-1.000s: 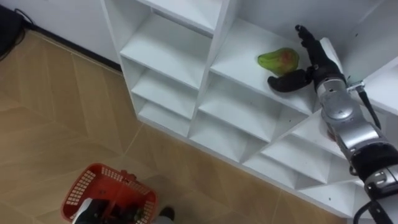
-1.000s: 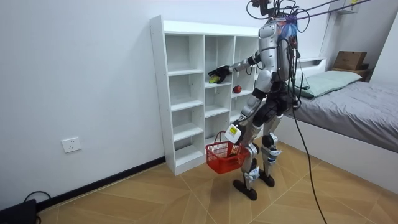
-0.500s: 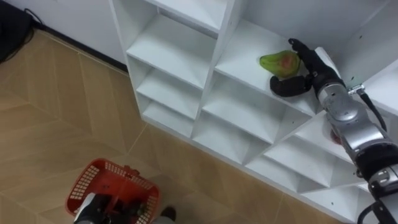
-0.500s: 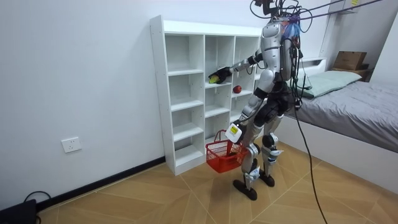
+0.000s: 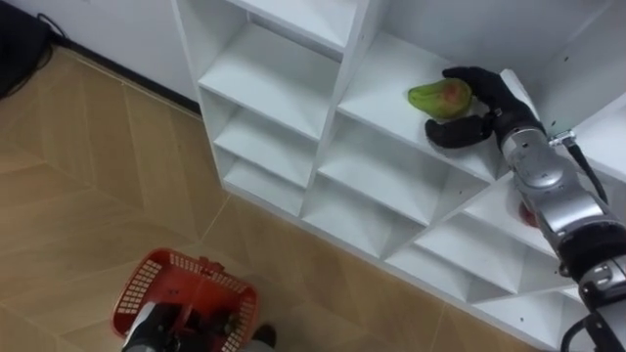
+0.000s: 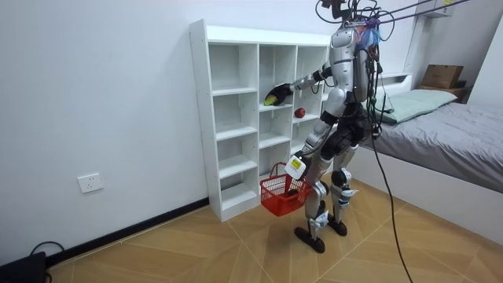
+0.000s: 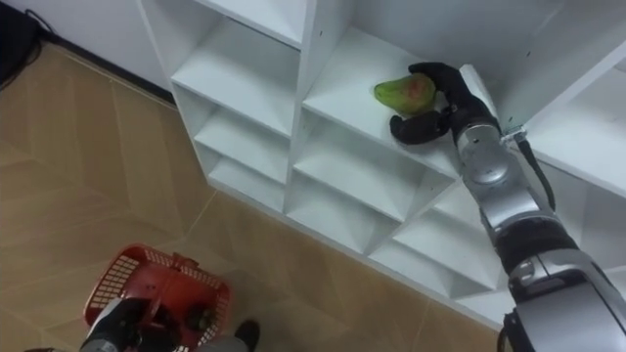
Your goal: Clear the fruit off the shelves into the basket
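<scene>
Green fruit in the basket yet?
No: the green fruit lies on the closet shelf, right hand curled round it; the red basket hangs below.

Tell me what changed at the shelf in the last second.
The right hand moved in and curled its fingers over the green fruit, thumb below; earlier they were straight beside it. The fruit still sits on the white shelf. The left hand still carries the red basket low.

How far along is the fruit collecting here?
Done: unclear; I cannot tell what the red basket, held by the left hand, contains. In hand: the right hand curls its fingers round the green fruit on its shelf. Left: basketing it, then the red fruit lower down.
</scene>
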